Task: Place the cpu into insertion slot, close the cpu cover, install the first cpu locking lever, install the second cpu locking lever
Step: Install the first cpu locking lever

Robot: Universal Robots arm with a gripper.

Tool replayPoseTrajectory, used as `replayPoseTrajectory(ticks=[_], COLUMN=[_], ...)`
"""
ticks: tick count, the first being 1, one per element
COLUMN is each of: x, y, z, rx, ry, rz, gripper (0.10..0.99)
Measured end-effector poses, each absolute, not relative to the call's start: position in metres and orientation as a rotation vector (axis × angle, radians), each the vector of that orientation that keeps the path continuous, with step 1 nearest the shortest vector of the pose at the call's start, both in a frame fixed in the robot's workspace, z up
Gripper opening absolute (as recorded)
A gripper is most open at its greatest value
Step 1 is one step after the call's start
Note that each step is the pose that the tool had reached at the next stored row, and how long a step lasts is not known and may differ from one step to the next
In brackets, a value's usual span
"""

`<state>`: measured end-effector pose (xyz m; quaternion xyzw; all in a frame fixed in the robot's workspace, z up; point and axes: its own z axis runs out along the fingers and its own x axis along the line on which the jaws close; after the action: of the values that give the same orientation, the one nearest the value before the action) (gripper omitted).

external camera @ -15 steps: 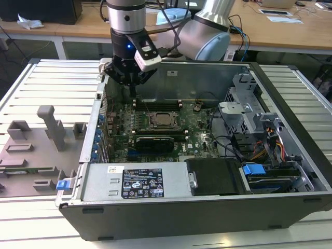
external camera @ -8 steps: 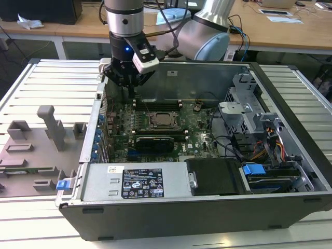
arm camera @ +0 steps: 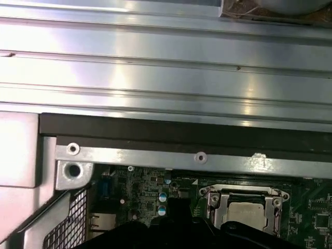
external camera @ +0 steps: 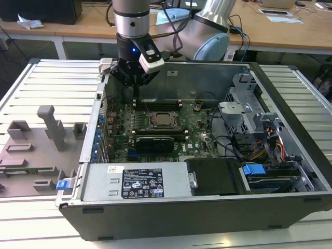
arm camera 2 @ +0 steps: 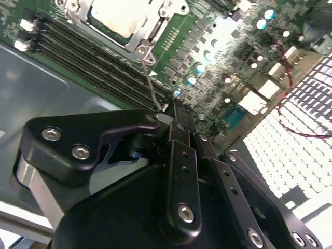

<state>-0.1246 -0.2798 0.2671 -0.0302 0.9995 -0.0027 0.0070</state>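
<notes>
The cpu (external camera: 162, 120) (arm camera 2: 115, 14) (arm camera: 244, 213), a pale silvery square, lies in the insertion slot on the green board. The silvery cpu cover (arm camera 2: 154, 27) (arm camera: 220, 206) lies flat around it, framing its top. A thin wire locking lever (arm camera 2: 151, 83) slants from the socket's corner to my gripper (arm camera 2: 168, 109), whose black fingers are shut on its free end. In the exterior view my gripper (external camera: 136, 97) hangs inside the case at the back, to the exterior view's left of the socket.
Long memory slots (arm camera 2: 88, 57) run beside the socket. The grey case wall (arm camera: 166, 78) rises close behind my gripper. A power supply (external camera: 140, 181), a drive cage (external camera: 249, 111) and cables (external camera: 270, 145) fill the case's front and right. A grey fixture tray (external camera: 36, 150) lies outside.
</notes>
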Motion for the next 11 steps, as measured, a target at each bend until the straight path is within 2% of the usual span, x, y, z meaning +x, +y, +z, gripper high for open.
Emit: replayPoseTrajectory(ticks=[11], x=[-0.103], y=[-0.276], z=[0.265], rx=[-0.095], ry=[3.128], rz=[-0.008], gripper=[0.106])
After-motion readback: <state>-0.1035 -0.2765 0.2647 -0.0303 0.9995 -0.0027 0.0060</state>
